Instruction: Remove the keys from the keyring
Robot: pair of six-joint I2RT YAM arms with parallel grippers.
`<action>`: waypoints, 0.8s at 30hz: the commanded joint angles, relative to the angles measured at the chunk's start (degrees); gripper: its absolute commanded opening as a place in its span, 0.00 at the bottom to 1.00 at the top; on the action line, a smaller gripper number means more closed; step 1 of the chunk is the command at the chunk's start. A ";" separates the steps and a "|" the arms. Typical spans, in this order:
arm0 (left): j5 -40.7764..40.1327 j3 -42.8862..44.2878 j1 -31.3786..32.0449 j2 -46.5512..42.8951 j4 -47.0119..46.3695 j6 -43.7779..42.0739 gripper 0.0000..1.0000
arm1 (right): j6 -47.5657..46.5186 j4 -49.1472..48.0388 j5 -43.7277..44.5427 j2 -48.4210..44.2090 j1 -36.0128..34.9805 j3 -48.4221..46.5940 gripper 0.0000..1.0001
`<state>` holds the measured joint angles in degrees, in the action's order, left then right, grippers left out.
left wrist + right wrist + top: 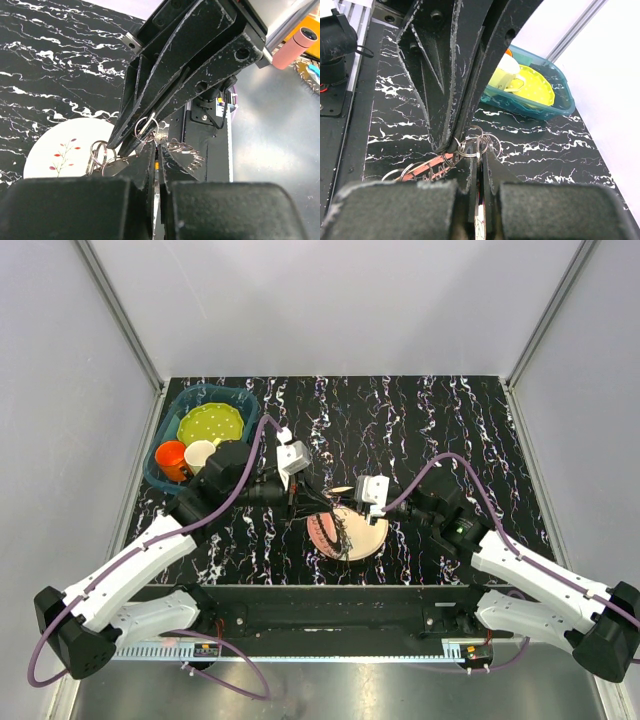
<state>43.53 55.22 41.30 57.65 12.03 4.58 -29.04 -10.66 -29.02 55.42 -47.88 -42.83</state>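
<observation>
Both grippers meet above the cream plate (368, 540), each pinching the keyring (333, 527), a bunch of thin silvery split rings with a spiky rim. My left gripper (297, 502) is shut on the rings; in the left wrist view (157, 146) loops (97, 151) hang to either side. My right gripper (342, 512) is shut on a small ring (480, 144) at its tips (481, 153). It also reaches in from above in the left wrist view (125, 145). A reddish strip (422, 170) shows under the rings. I cannot make out single keys.
A teal basin (243, 397) at the back left holds a yellow plate (210, 424), an orange cup (170, 457) and a white cup (199, 453). The black marbled mat (440, 420) covers the table. The metal table edge (330, 605) lies close in front of the plate.
</observation>
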 commanded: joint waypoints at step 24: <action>-2.93 -5.47 0.19 -7.72 -8.07 -3.17 0.00 | 6.01 -0.42 1.77 -0.14 -0.02 -0.50 0.00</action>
<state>39.00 50.30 41.58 52.47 8.82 1.52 -25.06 -8.69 -28.12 55.46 -47.97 -42.72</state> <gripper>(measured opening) 0.008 0.029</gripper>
